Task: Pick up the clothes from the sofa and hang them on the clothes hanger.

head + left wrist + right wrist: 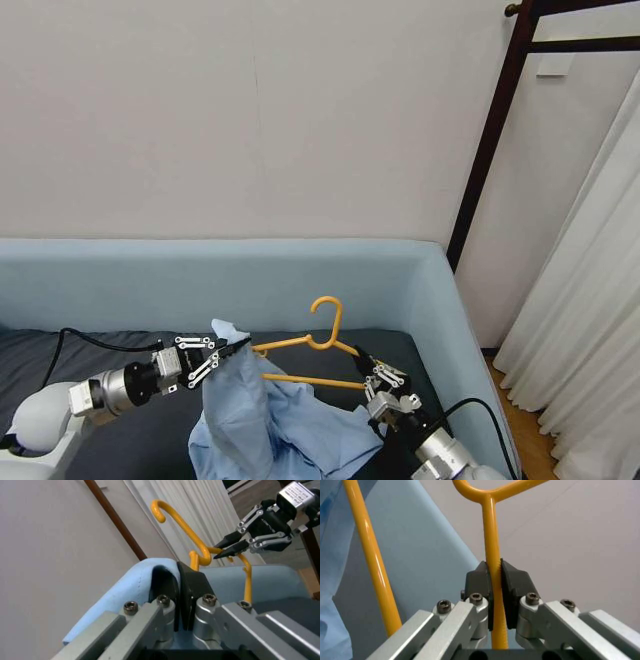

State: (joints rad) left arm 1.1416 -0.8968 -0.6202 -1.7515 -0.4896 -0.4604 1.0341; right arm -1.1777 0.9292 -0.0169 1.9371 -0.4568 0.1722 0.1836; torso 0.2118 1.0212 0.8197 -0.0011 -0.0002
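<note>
so left gripper point(238, 347) jaws pinch the light-blue cloth shirt point(255, 420), right gripper point(362, 360) jaws clamp the yellow wire hanger point(310, 381); I'd hold it steady, ease fabric over.

Background of the room, seen from the head camera.
A plain pale wall point(250, 120) spans the upper field from 9 to 1 o'clock. A dark wooden frame point(490, 150) slants from the corner at 1 o'clock down toward 3 o'clock, with a small pale tag point(553, 62) just under its crossbar. A white pleated curtain point(590, 330) hangs at 3 to 4 o'clock, with a strip of brown wooden floor point(503, 392) at its foot.
</note>
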